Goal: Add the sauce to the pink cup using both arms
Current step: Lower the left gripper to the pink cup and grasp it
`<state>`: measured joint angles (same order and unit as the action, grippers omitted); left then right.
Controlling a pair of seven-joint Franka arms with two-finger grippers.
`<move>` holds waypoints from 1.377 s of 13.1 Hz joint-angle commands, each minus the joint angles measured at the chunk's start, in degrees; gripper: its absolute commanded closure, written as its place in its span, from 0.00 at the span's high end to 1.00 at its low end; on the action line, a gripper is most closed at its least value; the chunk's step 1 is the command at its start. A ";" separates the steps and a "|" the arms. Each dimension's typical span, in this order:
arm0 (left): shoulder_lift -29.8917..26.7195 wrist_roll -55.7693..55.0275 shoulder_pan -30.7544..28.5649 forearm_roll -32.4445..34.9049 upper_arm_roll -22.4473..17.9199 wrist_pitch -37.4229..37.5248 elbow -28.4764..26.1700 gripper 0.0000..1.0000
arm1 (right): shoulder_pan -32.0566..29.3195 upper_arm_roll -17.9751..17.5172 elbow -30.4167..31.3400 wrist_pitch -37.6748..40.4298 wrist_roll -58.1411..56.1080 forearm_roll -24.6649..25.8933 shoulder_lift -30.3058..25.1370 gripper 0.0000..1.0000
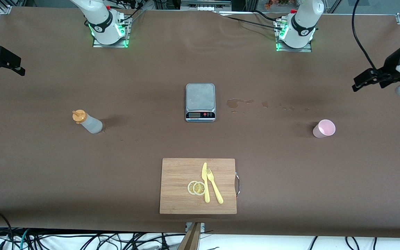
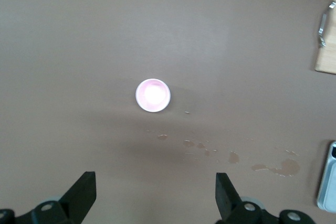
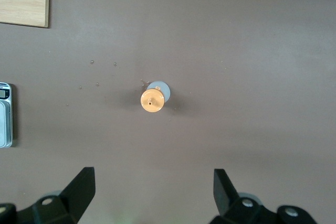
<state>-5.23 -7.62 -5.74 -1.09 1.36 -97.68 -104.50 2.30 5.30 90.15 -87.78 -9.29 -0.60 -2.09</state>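
The sauce [image 1: 87, 122] stands upright on the desk [image 1: 47, 166] below the released right hand [image 3: 152, 190]. The pink cup [image 1: 324, 128] (upright, apart from some stains [image 1: 237, 102]) stands below the released left hand [image 2: 155, 192]. A scale [image 1: 200, 102] lies between them; nothing blocks either hand.

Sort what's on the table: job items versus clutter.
Job: sauce bottle, standing toward the right arm's end; pink cup, upright toward the left arm's end.
Clutter: scale; cutting board carrying knife, fork, lemon slices.
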 commanded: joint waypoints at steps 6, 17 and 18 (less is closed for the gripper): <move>14.26 0.67 -5.42 -1.02 0.22 -0.49 0.35 1.00 | -0.19 -0.03 -0.68 0.15 -0.20 0.16 0.15 1.00; 25.00 14.46 -7.18 -5.95 0.22 -28.87 -10.89 1.00 | -0.19 0.06 -0.68 0.15 -0.20 0.16 0.07 1.00; 25.36 15.69 -7.18 -5.95 0.22 -30.89 -12.21 0.99 | -0.19 0.06 -0.68 0.15 -0.20 0.16 0.15 1.00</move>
<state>19.20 4.14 -12.49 -5.63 1.35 -125.21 -115.10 2.28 5.33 90.15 -87.80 -9.29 -0.60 -2.07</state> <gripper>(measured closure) 0.000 0.000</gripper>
